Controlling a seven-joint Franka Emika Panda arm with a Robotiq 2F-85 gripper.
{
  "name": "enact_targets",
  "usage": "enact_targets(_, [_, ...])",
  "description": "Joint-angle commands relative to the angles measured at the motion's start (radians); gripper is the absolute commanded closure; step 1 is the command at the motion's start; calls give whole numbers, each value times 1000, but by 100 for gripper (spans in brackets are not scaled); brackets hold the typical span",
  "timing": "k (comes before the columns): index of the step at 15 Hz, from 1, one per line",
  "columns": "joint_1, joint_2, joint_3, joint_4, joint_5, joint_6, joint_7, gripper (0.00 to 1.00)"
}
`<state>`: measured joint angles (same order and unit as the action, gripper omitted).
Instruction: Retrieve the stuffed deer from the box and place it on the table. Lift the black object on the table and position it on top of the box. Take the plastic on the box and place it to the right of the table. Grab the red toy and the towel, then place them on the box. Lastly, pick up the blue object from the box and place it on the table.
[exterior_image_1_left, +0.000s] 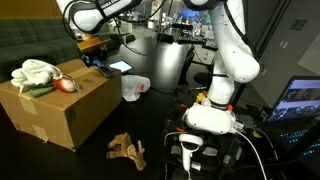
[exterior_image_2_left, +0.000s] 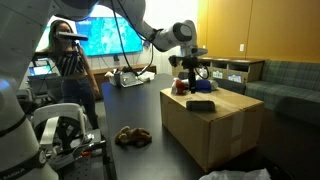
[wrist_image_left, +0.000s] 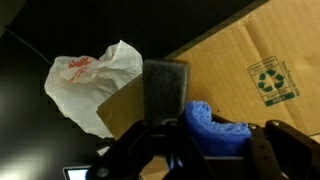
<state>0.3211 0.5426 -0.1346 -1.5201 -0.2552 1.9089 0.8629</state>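
In the wrist view my gripper (wrist_image_left: 208, 140) is shut on the blue object (wrist_image_left: 218, 122), a soft bright blue piece bent between the dark fingers, just above the box (wrist_image_left: 250, 50). In both exterior views the gripper (exterior_image_1_left: 96, 52) (exterior_image_2_left: 190, 64) hangs over one end of the brown cardboard box (exterior_image_1_left: 70, 115) (exterior_image_2_left: 215, 130). On the box lie the towel (exterior_image_1_left: 35, 72), the red toy (exterior_image_1_left: 66, 85) (exterior_image_2_left: 180, 87) and the black object (exterior_image_1_left: 40, 91) (exterior_image_2_left: 200, 104). The stuffed deer (exterior_image_1_left: 126, 150) (exterior_image_2_left: 131, 136) lies on the dark table (exterior_image_1_left: 150, 120). The white plastic (exterior_image_1_left: 135, 87) (wrist_image_left: 88, 78) rests on the table beside the box.
A white hand controller stands near the robot's base (exterior_image_1_left: 212, 118). A lit monitor (exterior_image_1_left: 298, 100) sits at the table's edge. A person (exterior_image_2_left: 68, 60) stands behind the table in front of a bright screen (exterior_image_2_left: 110, 35).
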Motion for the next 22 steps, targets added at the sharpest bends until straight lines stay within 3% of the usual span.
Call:
enact_targets(1, [-15, -177, 67, -244, 28, 107, 91, 90])
enact_targets(5, [-39, -312, 133, -450, 118, 187, 147, 90])
enact_targets(12, [-86, -549, 235, -840, 447, 226, 108, 90])
enact_targets(15, [-97, -640, 253, -1020, 597, 220, 153, 91])
enact_targets(17, [-116, -677, 249, -1145, 636, 258, 206, 91])
enact_targets(19, [-194, -614, 192, -1186, 593, 342, 177, 91])
enact_targets(22, [-306, -477, 111, -1160, 563, 496, 157, 91])
